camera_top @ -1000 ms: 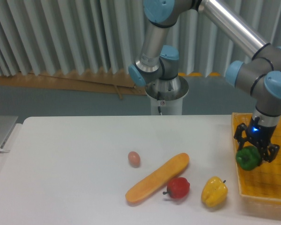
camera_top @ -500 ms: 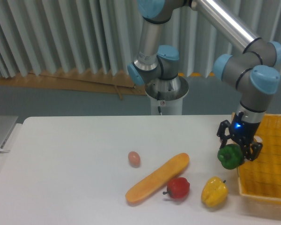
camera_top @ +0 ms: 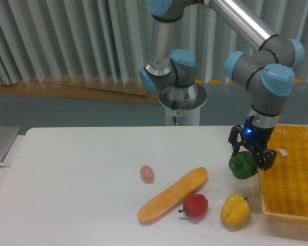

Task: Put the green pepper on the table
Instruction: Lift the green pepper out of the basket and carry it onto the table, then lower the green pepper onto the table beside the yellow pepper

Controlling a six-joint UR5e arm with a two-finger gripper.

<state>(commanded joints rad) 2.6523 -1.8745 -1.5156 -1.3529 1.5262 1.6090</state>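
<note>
The green pepper (camera_top: 242,166) is glossy and dark green, held just left of the yellow mesh basket's left rim and above the white table (camera_top: 82,169). My gripper (camera_top: 248,160) is shut on the pepper from above, its black fingers on either side of it. The pepper is clear of the tabletop. It hangs a little above and to the right of the yellow pepper (camera_top: 234,209).
A yellow mesh basket (camera_top: 292,174) stands at the right edge. A red pepper (camera_top: 195,205), a long orange squash (camera_top: 172,195) and a small brown egg (camera_top: 147,173) lie in the table's middle front. The arm's base (camera_top: 182,102) stands behind the table.
My gripper has carried the green pepper leftward, from over the basket's edge to a spot over the table, just outside the basket. The other things have stayed put.
</note>
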